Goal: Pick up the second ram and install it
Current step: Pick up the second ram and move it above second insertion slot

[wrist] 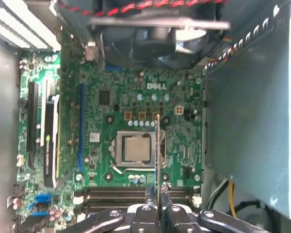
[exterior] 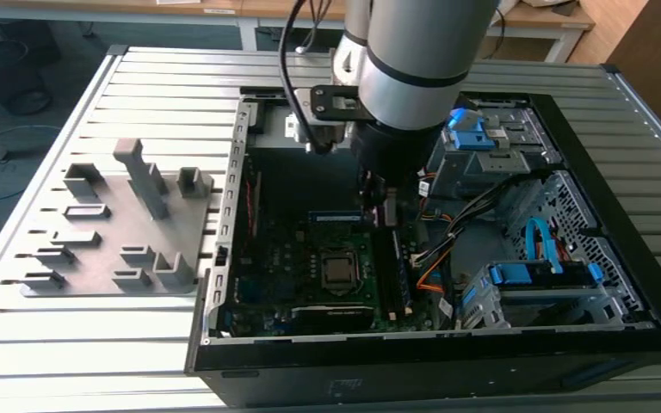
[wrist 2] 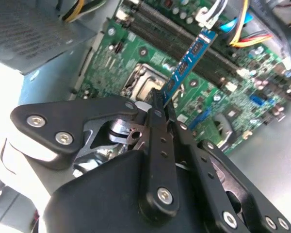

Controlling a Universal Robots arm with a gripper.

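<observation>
Second wrist view puts us right behind the gripper [wrist 2: 161, 106]: its fingers are clenched on one end of the second ram [wrist 2: 190, 57]. We see the stick held on edge above the motherboard [wrist 2: 111, 63], over the CPU socket [wrist: 135, 148], near the memory slots [wrist 2: 160, 26], inside the open case [exterior: 423, 357].
</observation>
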